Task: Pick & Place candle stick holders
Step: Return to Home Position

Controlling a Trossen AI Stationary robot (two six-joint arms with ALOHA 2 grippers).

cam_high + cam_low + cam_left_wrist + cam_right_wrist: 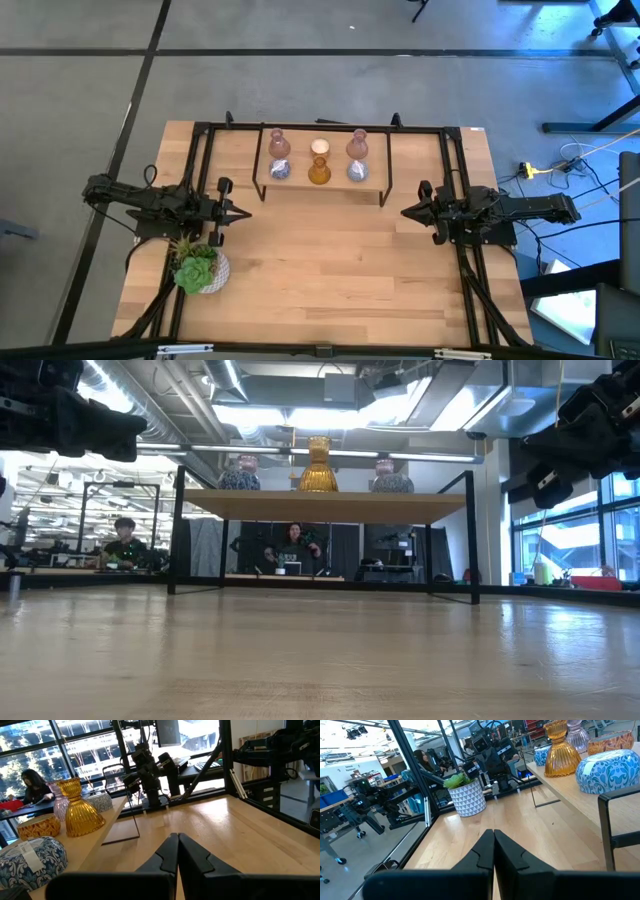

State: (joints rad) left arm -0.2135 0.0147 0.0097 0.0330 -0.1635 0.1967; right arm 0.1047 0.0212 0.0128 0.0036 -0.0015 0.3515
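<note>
6 candle stick holders (357,171) stand on the black-framed shelf (320,506) at the far centre of the bench (330,285): the far row has an orange mosaic holder (320,148) between 2 pink holders (278,143), the near row an amber holder (319,173) between 2 silvery-blue holders (281,170). The left arm (150,198) and right arm (520,210) hang raised at the left and right edges, apart from the shelf, each with jaws clenched on nothing. A succulent (197,268) sits near-left.

Overhead camera looks straight down on the shelf (298,155); the low one faces it level across the table (320,650); wrist cameras flank it, facing each other.
</note>
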